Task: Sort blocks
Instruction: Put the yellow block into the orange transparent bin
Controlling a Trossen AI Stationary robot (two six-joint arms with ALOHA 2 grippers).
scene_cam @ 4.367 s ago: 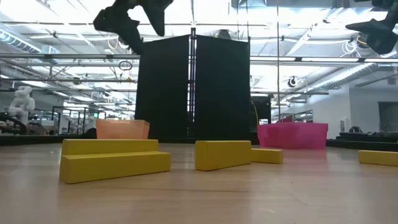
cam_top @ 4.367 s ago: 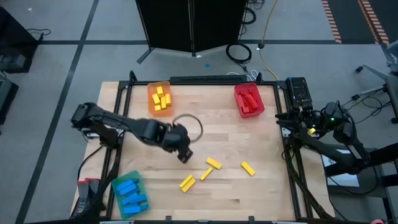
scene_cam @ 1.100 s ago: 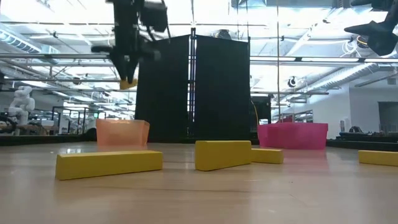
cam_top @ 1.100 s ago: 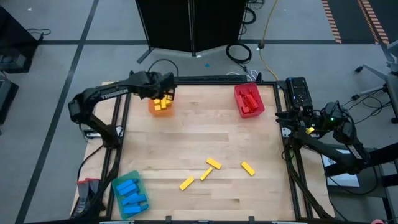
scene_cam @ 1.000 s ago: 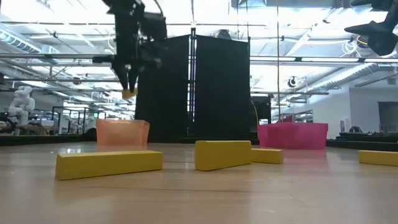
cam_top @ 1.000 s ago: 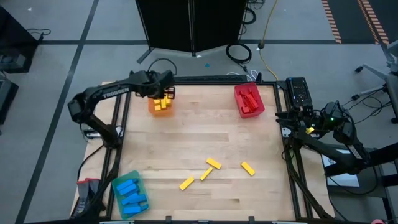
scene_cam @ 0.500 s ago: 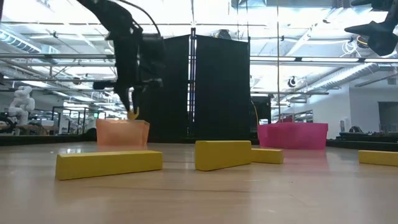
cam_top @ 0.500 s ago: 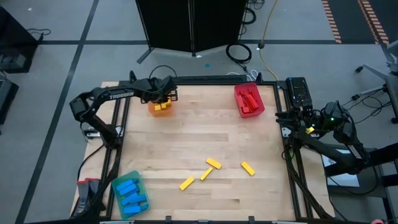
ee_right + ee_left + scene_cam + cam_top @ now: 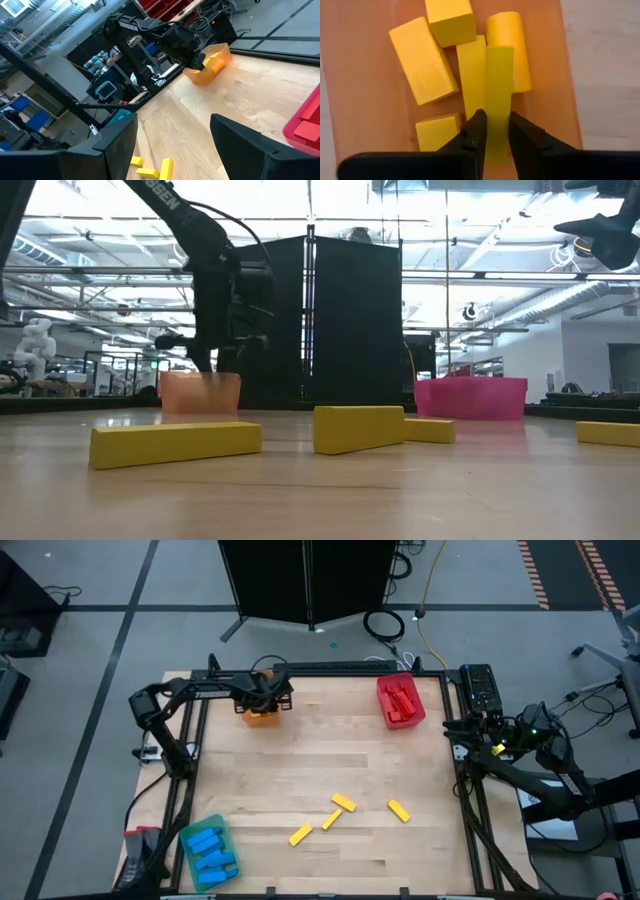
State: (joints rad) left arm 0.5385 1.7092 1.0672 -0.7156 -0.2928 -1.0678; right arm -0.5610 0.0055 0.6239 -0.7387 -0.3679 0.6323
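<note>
1. Yellow block (image 9: pixel 499 95): long brick, sitting between the fingers of the left gripper (image 9: pixel 494 131) inside the orange tray (image 9: pixel 370 125); the jaws are standing narrow on both of its sides, gripping it.
2. Other yellow blocks (image 9: pixel 422 60): lying heaped on the orange tray's floor, several touching the gripped one.
3. Loose yellow blocks (image 9: pixel 343 804): four lying on the table (image 9: pixel 330 750), toward its near middle, well apart from the trays.
4. Red blocks (image 9: pixel 401 702): resting in the red tray (image 9: pixel 383 690) at the far right corner.
5. Blue blocks (image 9: pixel 210 850): lying in the green tray (image 9: pixel 190 833) at the near left corner.
6. Left gripper: reaching down into the orange tray at the far left.
7. Right gripper (image 9: pixel 175 135): waiting off the table's right edge, fingers spread wide, holding nothing.
</note>
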